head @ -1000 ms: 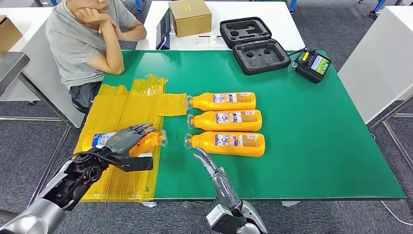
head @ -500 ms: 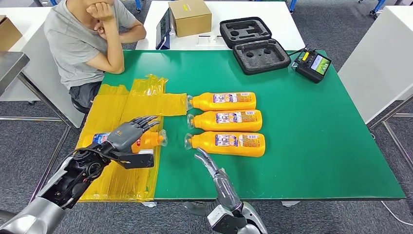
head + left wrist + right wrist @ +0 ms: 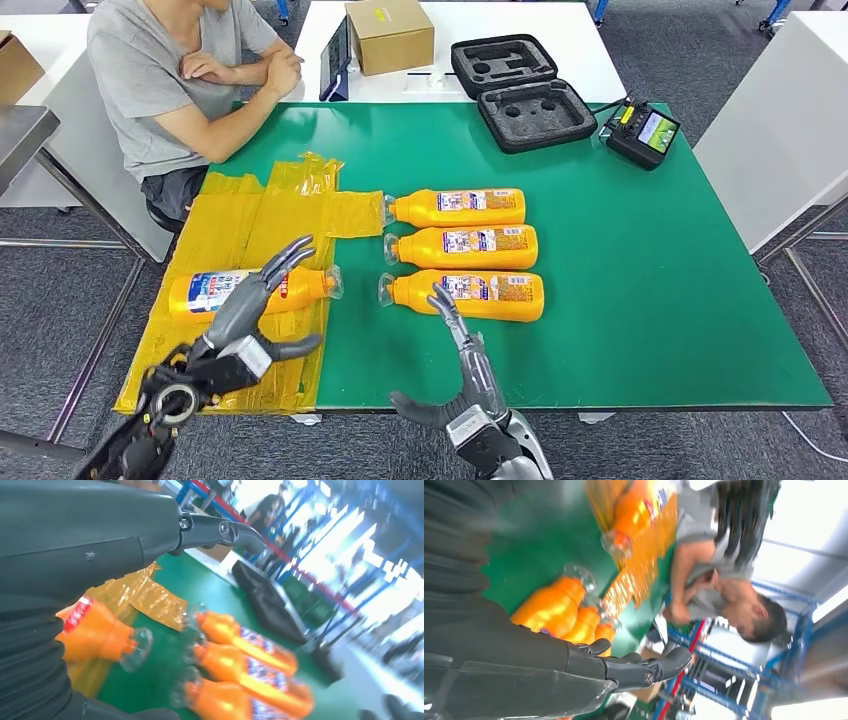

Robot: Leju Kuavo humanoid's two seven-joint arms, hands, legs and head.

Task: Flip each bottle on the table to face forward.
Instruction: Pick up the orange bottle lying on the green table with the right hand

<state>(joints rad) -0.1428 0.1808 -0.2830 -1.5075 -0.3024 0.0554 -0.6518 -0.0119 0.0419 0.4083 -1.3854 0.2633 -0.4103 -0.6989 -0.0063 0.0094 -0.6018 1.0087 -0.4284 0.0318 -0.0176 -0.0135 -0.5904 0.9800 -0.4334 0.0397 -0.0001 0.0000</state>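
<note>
Bottle (image 3: 250, 291) lies free near table edge (image 3: 560, 409) — both robot hands spread, empty

Bottle labels (image 3: 468, 201) — print too small to read.

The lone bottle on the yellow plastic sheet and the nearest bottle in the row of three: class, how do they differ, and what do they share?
The lone bottle lies on the yellow plastic sheet; the nearest row bottle lies on bare green table. The lone bottle's cap points toward the row, the row bottle's cap points back at it. The left hand hovers over the lone bottle; the right hand is by the row bottle. Both are orange, labelled, lying flat.
</note>
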